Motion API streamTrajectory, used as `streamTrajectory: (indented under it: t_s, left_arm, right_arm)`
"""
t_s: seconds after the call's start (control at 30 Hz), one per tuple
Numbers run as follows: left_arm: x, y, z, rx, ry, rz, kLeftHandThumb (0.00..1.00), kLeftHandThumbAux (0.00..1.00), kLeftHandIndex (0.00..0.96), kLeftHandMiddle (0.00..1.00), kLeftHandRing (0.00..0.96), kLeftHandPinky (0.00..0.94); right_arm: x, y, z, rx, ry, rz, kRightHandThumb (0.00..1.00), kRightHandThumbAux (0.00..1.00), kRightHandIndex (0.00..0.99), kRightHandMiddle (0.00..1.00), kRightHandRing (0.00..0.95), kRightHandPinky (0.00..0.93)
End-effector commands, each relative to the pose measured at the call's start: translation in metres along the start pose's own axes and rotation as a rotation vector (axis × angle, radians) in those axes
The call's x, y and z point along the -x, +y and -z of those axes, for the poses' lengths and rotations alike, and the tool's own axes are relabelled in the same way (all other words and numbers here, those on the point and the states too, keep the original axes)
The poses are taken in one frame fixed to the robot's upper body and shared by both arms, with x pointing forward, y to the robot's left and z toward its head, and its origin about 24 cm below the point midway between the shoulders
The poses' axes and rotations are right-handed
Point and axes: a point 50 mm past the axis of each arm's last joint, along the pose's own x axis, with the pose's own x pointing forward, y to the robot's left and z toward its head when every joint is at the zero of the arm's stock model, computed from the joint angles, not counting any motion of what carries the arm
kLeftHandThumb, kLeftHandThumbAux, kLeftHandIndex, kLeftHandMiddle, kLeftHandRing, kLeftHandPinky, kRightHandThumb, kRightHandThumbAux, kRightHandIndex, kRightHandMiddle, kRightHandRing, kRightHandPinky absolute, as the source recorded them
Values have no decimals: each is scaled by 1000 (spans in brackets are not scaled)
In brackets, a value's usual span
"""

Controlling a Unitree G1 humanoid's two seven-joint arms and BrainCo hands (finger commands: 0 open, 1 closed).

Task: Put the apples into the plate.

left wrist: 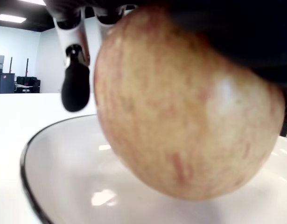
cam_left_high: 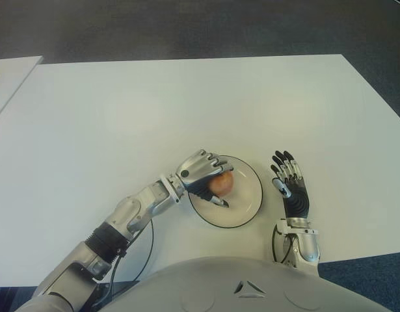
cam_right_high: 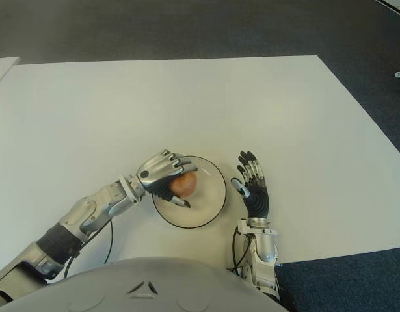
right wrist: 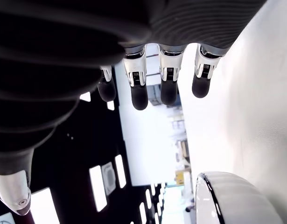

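A reddish-yellow apple (cam_left_high: 221, 182) sits in my left hand (cam_left_high: 203, 175), whose fingers curl over it above the left part of the white, dark-rimmed plate (cam_left_high: 246, 198). The left wrist view shows the apple (left wrist: 180, 112) close up, just over the plate's white inside (left wrist: 64, 172), with one fingertip (left wrist: 74, 88) beside it; whether the apple touches the plate I cannot tell. My right hand (cam_left_high: 291, 185) shows flat to the right of the plate, fingers spread and holding nothing.
The white table (cam_left_high: 186, 110) stretches wide behind the plate. A second white surface (cam_left_high: 8, 75) shows at the far left edge. Dark carpet (cam_left_high: 200, 26) lies beyond the table. A black cable (cam_left_high: 144, 244) runs by my left forearm.
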Motion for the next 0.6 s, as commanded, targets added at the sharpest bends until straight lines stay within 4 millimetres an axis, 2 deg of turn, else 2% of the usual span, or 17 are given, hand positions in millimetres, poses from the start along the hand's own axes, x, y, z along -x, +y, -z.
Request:
streamTrajectory:
  t_s: [0.03, 0.2, 0.6]
  left_arm:
    - [2, 11, 2, -27, 7, 7, 254, 287, 60, 56, 48, 65]
    - [3, 13, 2, -27, 10, 36, 200, 244, 7, 7, 6, 8]
    - [3, 17, 1, -21, -6, 74, 163, 217, 0, 0, 0, 0]
  right_arm:
    - [18, 4, 27, -40, 162, 26, 219, 580, 84, 144, 83, 52]
    - [18, 5, 27, -45, 161, 28, 216, 590, 77, 145, 77, 26]
    - [18, 6, 29, -47, 159, 27, 217, 596, 73, 142, 63, 0]
